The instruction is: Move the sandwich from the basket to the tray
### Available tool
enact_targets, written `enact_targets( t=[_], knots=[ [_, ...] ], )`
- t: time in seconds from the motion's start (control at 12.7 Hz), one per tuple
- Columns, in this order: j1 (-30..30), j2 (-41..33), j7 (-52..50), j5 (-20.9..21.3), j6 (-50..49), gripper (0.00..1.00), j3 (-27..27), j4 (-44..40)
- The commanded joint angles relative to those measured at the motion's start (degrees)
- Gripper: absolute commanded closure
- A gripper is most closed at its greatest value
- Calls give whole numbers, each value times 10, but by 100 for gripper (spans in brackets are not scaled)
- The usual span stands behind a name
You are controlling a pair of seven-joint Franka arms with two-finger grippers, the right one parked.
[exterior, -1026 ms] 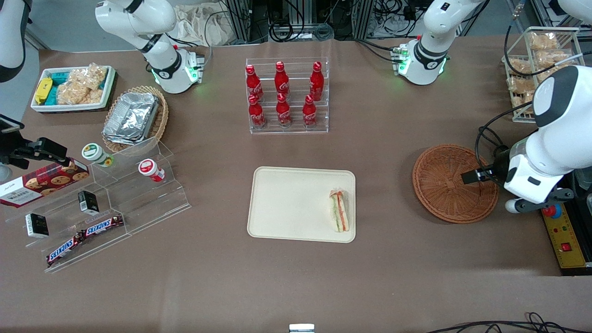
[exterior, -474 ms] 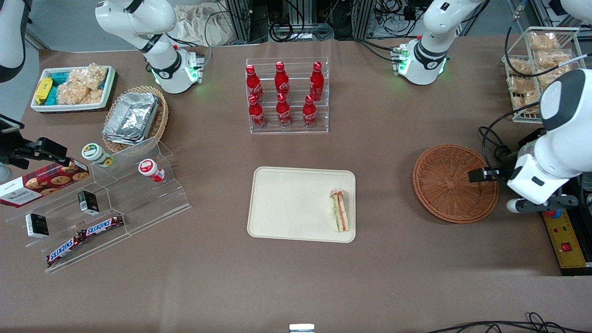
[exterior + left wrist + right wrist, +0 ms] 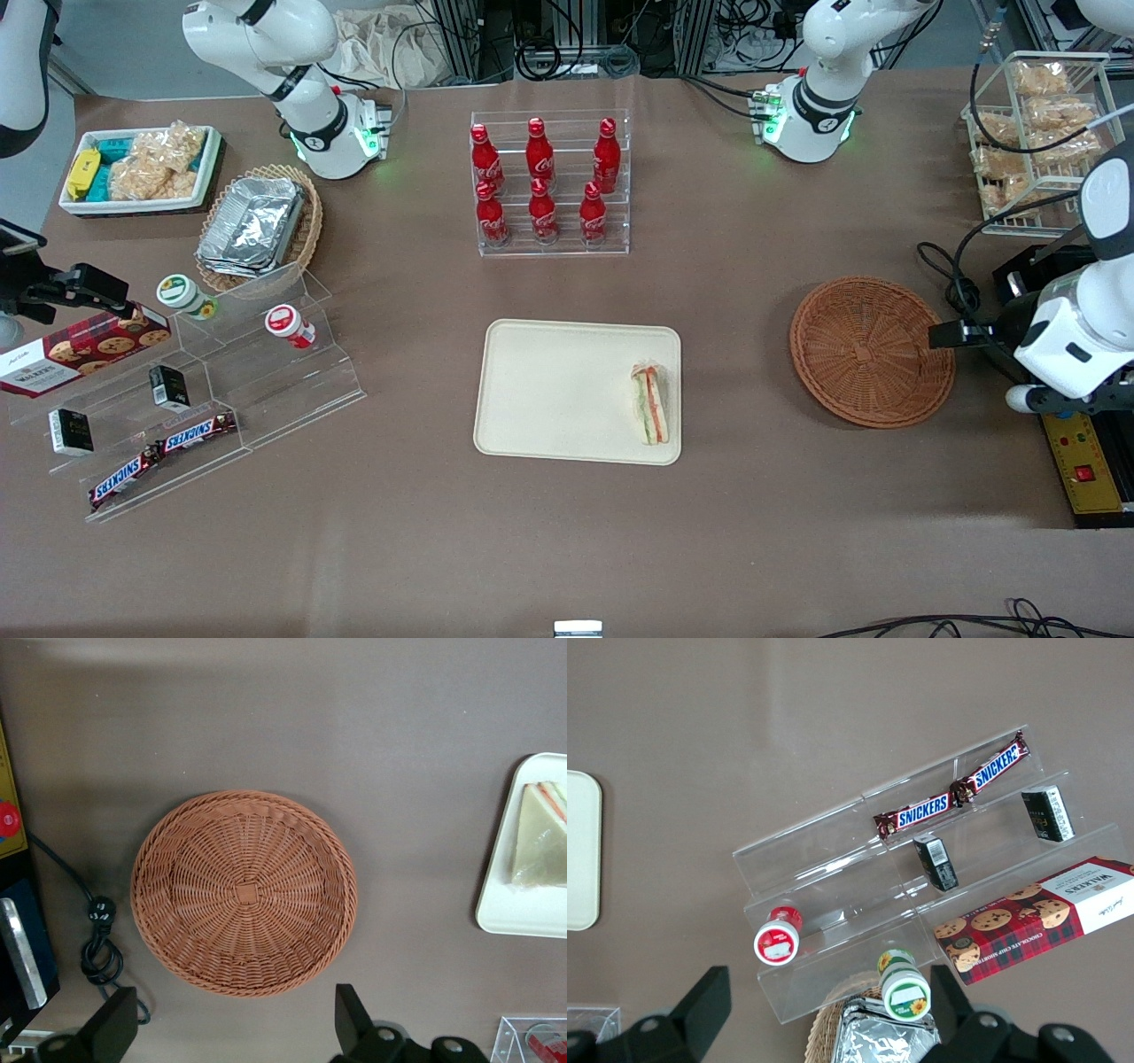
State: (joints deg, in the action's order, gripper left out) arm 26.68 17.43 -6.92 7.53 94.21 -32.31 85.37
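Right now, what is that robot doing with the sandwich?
Nothing at this moment. The small triangular sandwich lies on the flat cream-beige tray, near its edge. The round reddish-brown wicker basket holds nothing. The left arm's gripper hangs open, gripping nothing, over the basket's rim toward the working arm's end of the table.

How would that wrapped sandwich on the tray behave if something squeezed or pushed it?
The sandwich looks like soft bread, so it would probably squash. Its clear wrap may be slippery. Lying flat on the tray, it should slide, not roll. The gripper, open and holding nothing, hangs above the basket's edge.
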Motion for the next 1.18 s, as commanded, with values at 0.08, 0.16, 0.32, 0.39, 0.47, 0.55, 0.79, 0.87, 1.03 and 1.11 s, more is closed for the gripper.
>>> enact_targets(
  t=[0.08, 0.16, 0.32, 0.39, 0.47, 0.55, 0.79, 0.87, 1.03, 1.11],
  knots=[
    [-139, -111, 44, -54, 21, 0, 164, 95],
    [-152, -141, 44, -59, 52, 0, 177, 140],
    [-153, -174, 44, -65, 81, 0, 178, 189],
    [-153, -173, 43, -66, 80, 0, 178, 184],
    [-150, -167, 42, -66, 80, 0, 177, 173],
    [-148, -159, 36, -66, 79, 0, 177, 157],
    [-147, -123, 38, -65, 78, 0, 177, 105],
    [-147, -105, 35, -65, 77, 0, 175, 83],
    [-147, -91, 45, -59, 49, 0, 175, 55],
    [-147, -89, 45, -58, 48, 0, 175, 51]
  ],
)
